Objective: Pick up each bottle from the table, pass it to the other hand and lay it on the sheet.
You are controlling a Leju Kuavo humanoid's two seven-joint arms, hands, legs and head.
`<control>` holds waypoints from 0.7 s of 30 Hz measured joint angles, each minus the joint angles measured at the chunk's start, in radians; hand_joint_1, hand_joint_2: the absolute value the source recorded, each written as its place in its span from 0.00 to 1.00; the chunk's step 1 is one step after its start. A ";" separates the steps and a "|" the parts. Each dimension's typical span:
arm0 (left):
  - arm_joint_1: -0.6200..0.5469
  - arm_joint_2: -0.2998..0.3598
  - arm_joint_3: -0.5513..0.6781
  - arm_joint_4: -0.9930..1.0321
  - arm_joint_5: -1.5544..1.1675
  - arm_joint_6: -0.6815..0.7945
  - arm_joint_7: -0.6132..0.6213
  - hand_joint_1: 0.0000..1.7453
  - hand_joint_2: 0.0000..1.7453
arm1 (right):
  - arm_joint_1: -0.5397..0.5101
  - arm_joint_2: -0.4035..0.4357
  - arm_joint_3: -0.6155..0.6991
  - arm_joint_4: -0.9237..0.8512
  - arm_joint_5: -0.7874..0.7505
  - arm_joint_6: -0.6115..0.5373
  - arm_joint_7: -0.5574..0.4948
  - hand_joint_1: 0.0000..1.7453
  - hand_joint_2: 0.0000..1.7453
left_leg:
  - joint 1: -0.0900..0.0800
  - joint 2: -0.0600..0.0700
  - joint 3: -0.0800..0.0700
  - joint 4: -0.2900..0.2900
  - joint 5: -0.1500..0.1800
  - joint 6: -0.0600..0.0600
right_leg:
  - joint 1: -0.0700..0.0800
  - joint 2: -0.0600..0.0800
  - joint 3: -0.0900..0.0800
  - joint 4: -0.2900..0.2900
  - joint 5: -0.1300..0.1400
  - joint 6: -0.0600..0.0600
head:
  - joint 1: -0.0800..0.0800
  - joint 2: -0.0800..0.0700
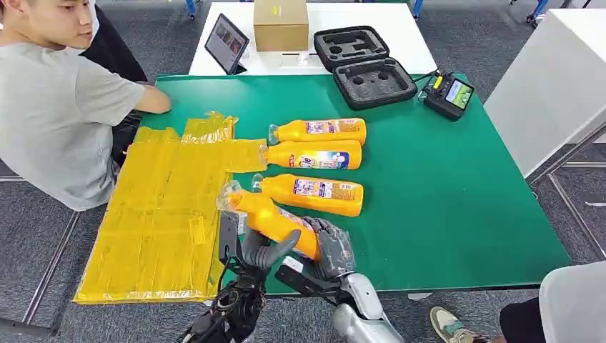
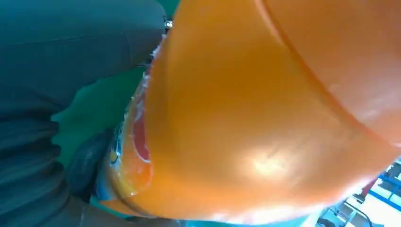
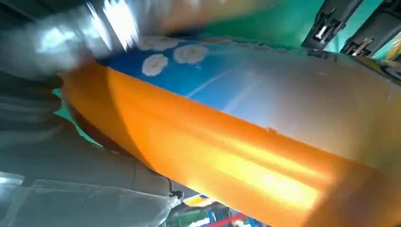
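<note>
You see both hands on one orange bottle (image 1: 270, 220), held tilted above the near edge of the green table (image 1: 457, 200). Your right hand (image 1: 330, 249) wraps its fingers around the base end, and your left hand (image 1: 259, 250) grips the body of the bottle beside it, thumb up against the side. The clear cap end points away from the hands, toward the yellow sheet (image 1: 157, 214) lying to the left. Three more bottles (image 1: 314, 153) lie on the table just beyond the hands.
</note>
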 measured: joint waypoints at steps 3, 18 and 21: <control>0.000 0.000 0.000 0.000 0.000 -0.003 -0.005 1.00 1.00 | -0.011 0.000 0.018 0.013 0.055 -0.015 0.038 0.00 1.00 | 0.000 0.000 0.000 0.000 0.000 0.000 | 0.000 0.000 0.000 0.000 0.000 0.000 | 0.000 0.000; -0.004 0.009 -0.007 -0.026 -0.018 -0.011 -0.069 1.00 1.00 | 0.003 0.011 0.049 0.027 0.023 -0.015 -0.021 0.00 1.00 | 0.000 0.000 0.000 0.000 0.000 0.000 | 0.000 0.000 0.000 0.000 0.000 0.000 | 0.000 0.000; 0.002 0.014 -0.009 -0.040 -0.019 -0.010 -0.069 1.00 1.00 | 0.005 0.015 0.050 0.032 0.012 -0.014 -0.027 0.00 1.00 | 0.000 0.000 0.000 0.000 0.000 0.000 | 0.000 0.000 0.000 0.000 0.000 0.000 | 0.000 0.000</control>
